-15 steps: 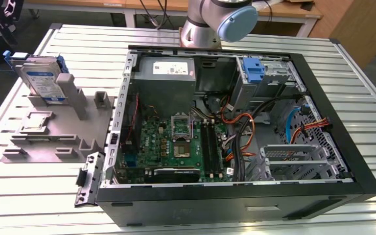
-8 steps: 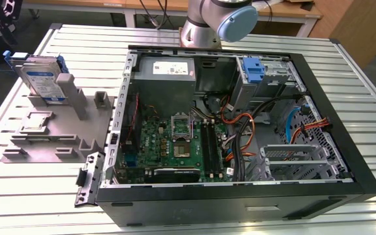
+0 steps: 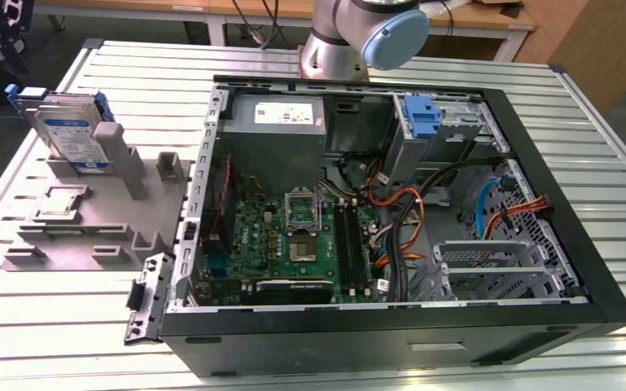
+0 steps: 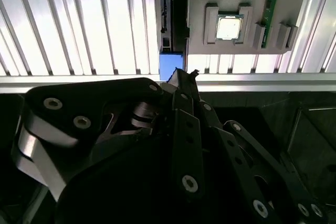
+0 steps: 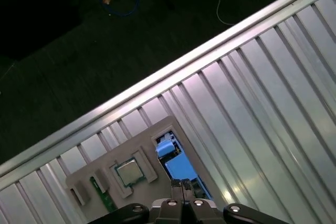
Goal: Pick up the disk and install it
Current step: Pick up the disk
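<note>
Now underway: the pick-up stage is only just opening, by my reading, and nothing is being carried.
Disk: the flat rectangular silver disk with a white-and-blue label and a blue plastic frame [image 3: 71,130] is standing upright in a slot of the grey plastic holder block [image 3: 107,236]. That's at the exterior view's left, well apart from the case. In the first wrist view the disk [image 5: 179,165] is showing edge-on as a blue strip, and in the second wrist view [image 4: 170,62] too.
Gripper: the black linkage gripper [image 4: 182,74] is hovering above the holder block and pointing down toward the disk's edge. Its fingertips are pressing together with nothing between them, and it's touching nothing.
Chip: the small square silver chip [image 3: 61,199] is sitting in its own recess on the same holder block, beside the disk. It's playing no part here.
Case: the open black desktop computer case [image 3: 400,330] is lying on its side on the ribbed silver metal worktop [image 3: 52,326], exposing its green motherboard [image 3: 280,236]. Another blue plastic carrier [image 3: 422,114] is sitting in a bay at its far corner.
Done so far: nothing is showing as finished, since the disk is resting in its slot.
Left to do: the whole job, I'm judging. Grasping, lifting, carrying across and seating in the computer case are all outstanding.
</note>
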Available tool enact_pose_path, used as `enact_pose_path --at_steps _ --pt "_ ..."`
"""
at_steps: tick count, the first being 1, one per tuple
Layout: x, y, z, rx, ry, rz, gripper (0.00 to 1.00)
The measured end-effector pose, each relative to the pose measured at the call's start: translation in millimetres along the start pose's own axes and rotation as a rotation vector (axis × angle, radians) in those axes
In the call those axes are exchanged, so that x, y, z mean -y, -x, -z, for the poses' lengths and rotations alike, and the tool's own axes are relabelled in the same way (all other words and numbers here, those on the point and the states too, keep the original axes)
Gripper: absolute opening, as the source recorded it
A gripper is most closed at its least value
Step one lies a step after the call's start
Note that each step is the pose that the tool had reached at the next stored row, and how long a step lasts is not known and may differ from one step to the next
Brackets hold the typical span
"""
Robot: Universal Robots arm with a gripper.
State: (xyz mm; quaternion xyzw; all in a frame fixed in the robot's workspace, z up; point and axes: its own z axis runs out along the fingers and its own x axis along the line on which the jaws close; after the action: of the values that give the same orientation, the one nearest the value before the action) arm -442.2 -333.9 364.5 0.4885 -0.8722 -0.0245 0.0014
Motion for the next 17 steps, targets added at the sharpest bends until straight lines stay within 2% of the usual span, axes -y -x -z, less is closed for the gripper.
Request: enact_pose_path --at_steps 17 --pt "0.0 0.0 0.0 -0.0004 0.0002 0.010 0.10"
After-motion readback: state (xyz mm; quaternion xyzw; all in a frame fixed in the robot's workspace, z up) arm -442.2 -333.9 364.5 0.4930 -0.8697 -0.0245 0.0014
